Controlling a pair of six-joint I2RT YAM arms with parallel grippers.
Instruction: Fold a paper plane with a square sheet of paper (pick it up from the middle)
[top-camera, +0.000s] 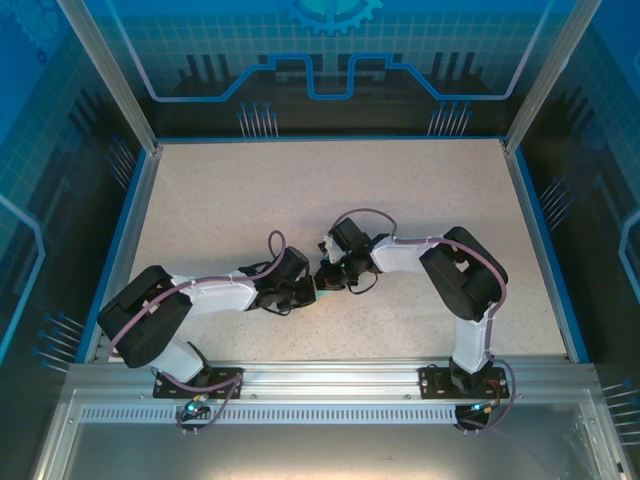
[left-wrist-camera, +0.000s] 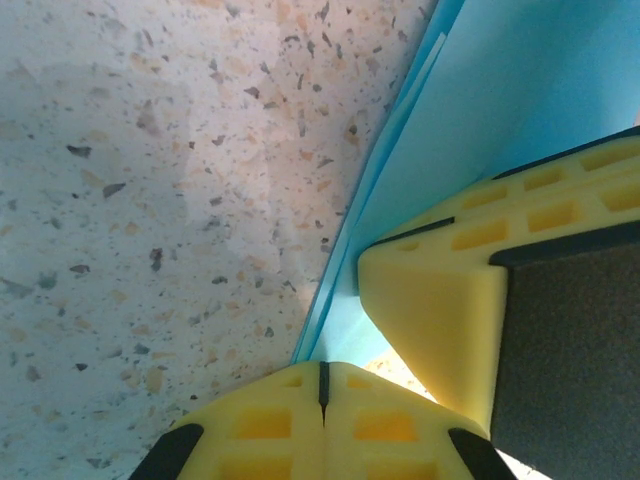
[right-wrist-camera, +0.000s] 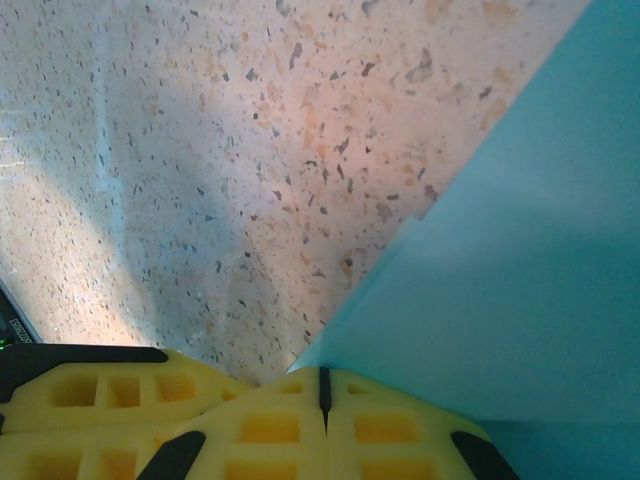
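Observation:
The square sheet of paper is light blue and folded into layers, with stacked edges along its left side. It stands up off the speckled table between my two grippers. In the left wrist view my left gripper is shut, and the paper's lower edge runs into its tips. My right gripper is also shut, with the paper rising from its tips to the upper right. From above, the left gripper and right gripper meet tip to tip at mid-table, hiding most of the paper.
The right gripper's yellow finger sits close beside my left gripper. The left gripper's yellow finger lies at the lower left of the right wrist view. Blue rails border the table, with a metal frame along the near edge.

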